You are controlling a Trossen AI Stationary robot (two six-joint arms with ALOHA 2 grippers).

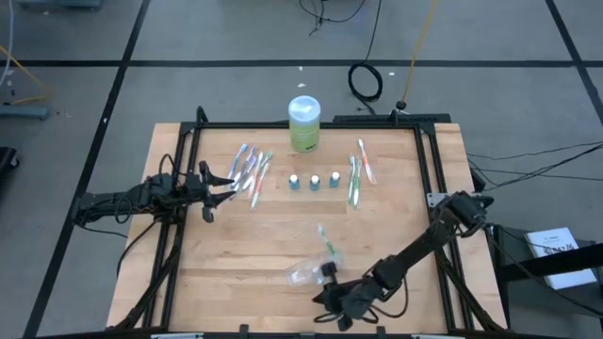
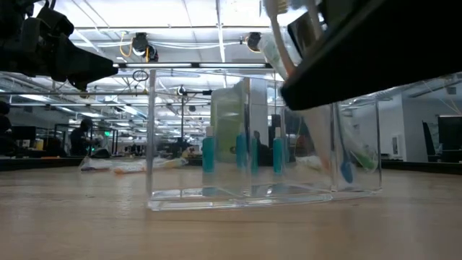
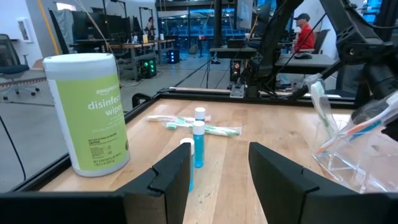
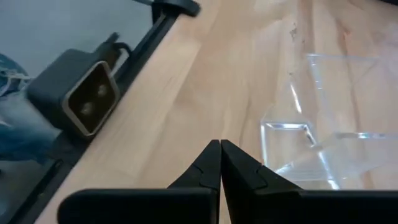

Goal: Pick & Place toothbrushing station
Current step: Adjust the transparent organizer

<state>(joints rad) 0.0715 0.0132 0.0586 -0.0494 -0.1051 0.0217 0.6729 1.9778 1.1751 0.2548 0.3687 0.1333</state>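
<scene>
A clear plastic cup (image 1: 311,271) stands on its base near the table's front edge, with toothbrushes (image 2: 339,148) leaning inside it. More toothbrushes lie flat in two bunches, one at the left (image 1: 251,171) and one at the right (image 1: 358,174). Between them stand three tiny blue-and-white tubes (image 1: 315,180). My right gripper (image 4: 220,146) is shut with nothing in it. It slants down over bare wood just beside the cup (image 4: 323,137), toward the near edge (image 1: 320,299). My left gripper (image 3: 217,165) waits open at the table's left (image 1: 226,181), facing the tubes (image 3: 198,146).
A green-and-white wipes canister (image 1: 303,122) stands at the table's far edge, behind the tubes. A black frame (image 1: 429,169) runs along the table's sides. A small grey camera box (image 4: 87,93) sits at the near edge, ahead of my right gripper. A person (image 3: 305,34) sits far behind the table.
</scene>
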